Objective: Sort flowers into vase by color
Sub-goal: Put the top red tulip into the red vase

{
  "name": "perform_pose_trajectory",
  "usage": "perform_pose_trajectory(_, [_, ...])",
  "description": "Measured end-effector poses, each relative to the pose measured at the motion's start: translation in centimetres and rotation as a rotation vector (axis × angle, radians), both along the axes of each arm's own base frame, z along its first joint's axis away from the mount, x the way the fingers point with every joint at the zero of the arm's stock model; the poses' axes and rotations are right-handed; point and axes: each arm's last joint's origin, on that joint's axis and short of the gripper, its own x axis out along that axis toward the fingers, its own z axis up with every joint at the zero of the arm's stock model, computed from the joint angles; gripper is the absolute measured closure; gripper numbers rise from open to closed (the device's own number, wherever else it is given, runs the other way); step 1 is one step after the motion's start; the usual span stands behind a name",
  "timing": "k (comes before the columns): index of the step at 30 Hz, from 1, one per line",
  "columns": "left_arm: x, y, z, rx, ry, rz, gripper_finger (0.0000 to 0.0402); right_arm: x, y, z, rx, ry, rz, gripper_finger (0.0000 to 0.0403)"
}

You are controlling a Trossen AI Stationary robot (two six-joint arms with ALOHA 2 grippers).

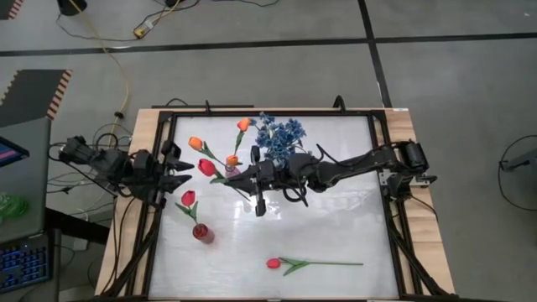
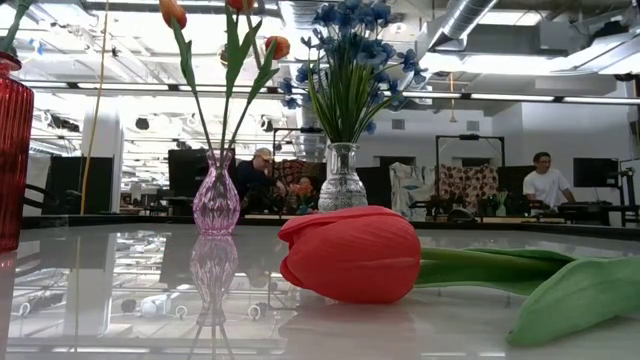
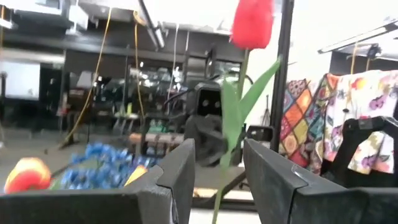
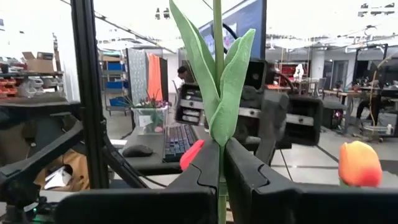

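We can't see either arm from the low view, where the loose red tulip point(image 2: 350, 253) fills the foreground and hides much of the table point(image 2: 120, 300) behind it; the red vase point(image 2: 12, 150) is cut off at that picture's left edge. From above, the right gripper point(image 1: 252, 179) sits mid-table just beside the pink vase point(image 1: 232, 170), and its own arm covers part of the stem it carries. In its wrist view the fingers point(image 4: 205, 168) are pinched narrow on a green stem point(image 4: 218, 93) standing upright, leaves rising, the bloom out of frame. The left gripper point(image 1: 186, 172) moves at the table's left side, jaws apart with nothing between them; a red tulip point(image 3: 253, 23) with an upright stem stands beyond its fingers point(image 3: 177, 177). The loose tulip lies flat near the front edge, long axis across the table, bud toward the left arm's side, stem toward the right. Orange tulips point(image 1: 195, 144) lean out of the pink vase, and the blue sprigs point(image 1: 279, 136) stand in the clear vase point(image 2: 342, 180).
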Motion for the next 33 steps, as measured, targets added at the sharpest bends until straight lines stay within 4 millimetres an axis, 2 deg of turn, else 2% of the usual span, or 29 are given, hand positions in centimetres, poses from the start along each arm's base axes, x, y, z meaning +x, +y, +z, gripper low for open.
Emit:
perform_pose_trajectory(7, [1.9,-0.9,0.8,0.123,-0.019,0.036,0.0278,0.1,-0.2,0.1,-0.002,0.017,-0.006,0.0365])
perform_pose_trajectory(15, [3.2,-1.4,3.7,0.119,-0.022,0.04,0.0278,0.2,-0.6,0.1,0.015,0.02,-0.084,0.0365])
perform_pose_trajectory(26, [6.1,-2.5,5.0,0.12,0.067,0.13,0.0278,0.2,-0.6,0.1,0.016,0.02,-0.084,0.0365])
perform_pose_trajectory(33, [7.1,-2.8,5.9,0.136,0.078,0.16,0.0278,0.2,-0.6,0.1,0.016,0.02,-0.084,0.0365])
